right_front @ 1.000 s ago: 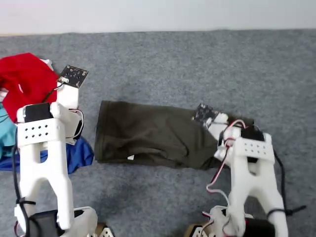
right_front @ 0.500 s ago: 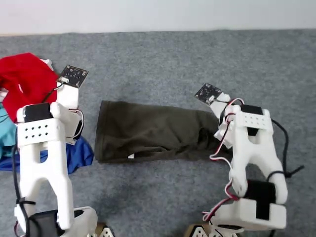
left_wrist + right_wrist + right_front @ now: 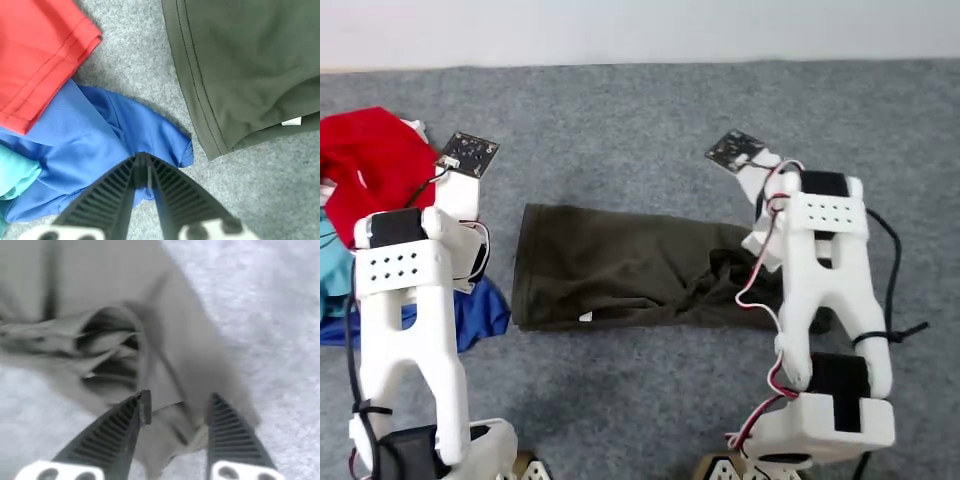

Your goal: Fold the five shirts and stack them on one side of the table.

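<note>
A dark olive shirt (image 3: 610, 265) lies stretched across the middle of the grey table, and its right end is bunched into folds (image 3: 730, 275). My right arm (image 3: 825, 230) stands over that end. In the right wrist view my right gripper (image 3: 179, 407) is open just above the crumpled olive cloth (image 3: 100, 300). My left arm (image 3: 405, 265) sits at the left by a pile of shirts. In the left wrist view my left gripper (image 3: 143, 172) is shut and empty over the blue shirt (image 3: 100, 145), with the olive shirt's hem (image 3: 250, 65) beside it.
The pile at the left edge holds a red shirt (image 3: 370, 155), a blue shirt (image 3: 480, 310) and a teal one (image 3: 332, 275). Bare grey table surface (image 3: 650, 120) stretches behind the olive shirt and to the far right.
My right arm has moved toward the back of the table. The olive shirt's right end, which lay flatter, is now bunched. The left arm is still.
</note>
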`<state>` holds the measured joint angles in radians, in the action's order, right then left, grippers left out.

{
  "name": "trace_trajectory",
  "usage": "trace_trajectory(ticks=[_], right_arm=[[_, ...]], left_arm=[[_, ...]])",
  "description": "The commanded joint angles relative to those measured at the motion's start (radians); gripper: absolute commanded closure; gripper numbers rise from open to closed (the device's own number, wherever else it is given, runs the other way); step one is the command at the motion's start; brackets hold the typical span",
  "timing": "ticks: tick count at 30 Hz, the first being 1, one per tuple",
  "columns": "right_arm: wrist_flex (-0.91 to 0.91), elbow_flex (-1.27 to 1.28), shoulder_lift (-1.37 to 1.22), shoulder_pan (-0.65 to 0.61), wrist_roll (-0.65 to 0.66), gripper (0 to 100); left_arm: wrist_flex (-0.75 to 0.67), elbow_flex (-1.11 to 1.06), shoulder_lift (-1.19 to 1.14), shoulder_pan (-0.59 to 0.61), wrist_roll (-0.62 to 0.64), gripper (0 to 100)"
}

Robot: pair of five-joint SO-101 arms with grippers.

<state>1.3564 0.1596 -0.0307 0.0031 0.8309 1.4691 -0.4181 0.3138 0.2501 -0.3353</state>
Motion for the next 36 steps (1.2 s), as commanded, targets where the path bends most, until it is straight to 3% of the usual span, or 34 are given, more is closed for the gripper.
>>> trace_trajectory(ticks=[1,5,9,18,24,36], right_arm=[[0.119,-0.074,0.012,-0.041,-0.005,92.0],[0.202,-0.072,0.01,-0.048,-0.003,98.7],[0.262,-0.054,-0.001,-0.05,-0.005,98.7],[0.096,0.018,-0.174,-0.05,-0.008,98.7],[0.021,-0.12,-0.292,-0.054,-0.008,98.7],[0.016,-0.324,-0.427,-0.186,-0.006,98.7]], left_arm=[[-0.014,0.007,0.032,-0.006,-0.002,100],[-0.014,0.01,0.032,-0.006,-0.003,100],[-0.015,0.012,0.032,-0.006,-0.003,100],[-0.031,0.01,0.032,-0.006,-0.003,100],[-0.028,0.008,0.032,-0.006,-0.005,100],[-0.028,0.007,0.032,-0.006,-0.005,100]])
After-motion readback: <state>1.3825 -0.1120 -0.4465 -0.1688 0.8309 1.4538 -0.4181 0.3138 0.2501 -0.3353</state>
